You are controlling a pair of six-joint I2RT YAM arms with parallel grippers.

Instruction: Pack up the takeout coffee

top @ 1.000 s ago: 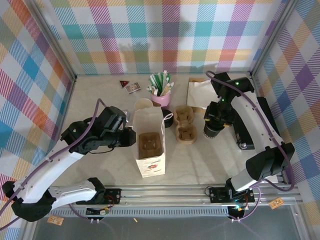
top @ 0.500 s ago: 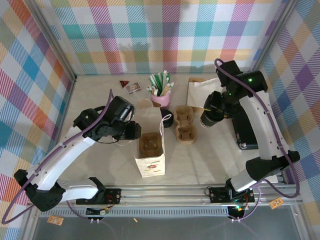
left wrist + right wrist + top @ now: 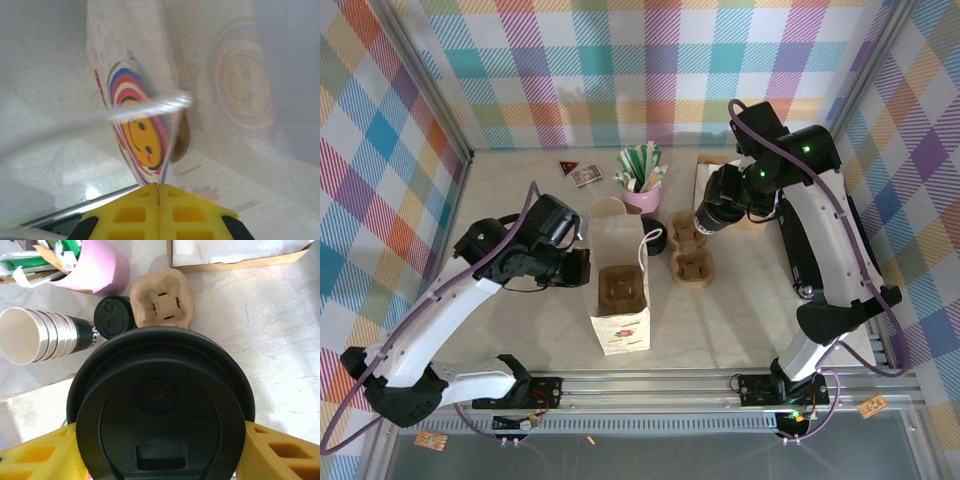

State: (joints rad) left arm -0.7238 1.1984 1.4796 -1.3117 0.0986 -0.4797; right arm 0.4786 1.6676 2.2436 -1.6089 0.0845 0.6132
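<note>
The takeout coffee (image 3: 706, 224) hangs above the table over the brown cup carriers (image 3: 691, 250), with my right gripper (image 3: 712, 216) shut on it. In the right wrist view its round black lid (image 3: 160, 410) sits between the yellow fingers (image 3: 282, 455). A white paper bag (image 3: 622, 330) stands open at mid-table with a brown carrier (image 3: 620, 288) inside. At the bag's left side my left gripper (image 3: 584, 268) is shut. In the left wrist view its yellow jaws (image 3: 159, 186) pinch the bag's smiley-printed edge (image 3: 142, 135).
Behind the bag lie a stack of lidless paper cups (image 3: 605, 208), a stack of black lids (image 3: 655, 238) and a pink cup of straws (image 3: 642, 190). A flat cardboard tray (image 3: 718, 180) sits at the back right. Small packets (image 3: 582, 173) lie at the back.
My right arm has carried the coffee left and away from me, to above the carriers. My left gripper has closed on the bag's edge.
</note>
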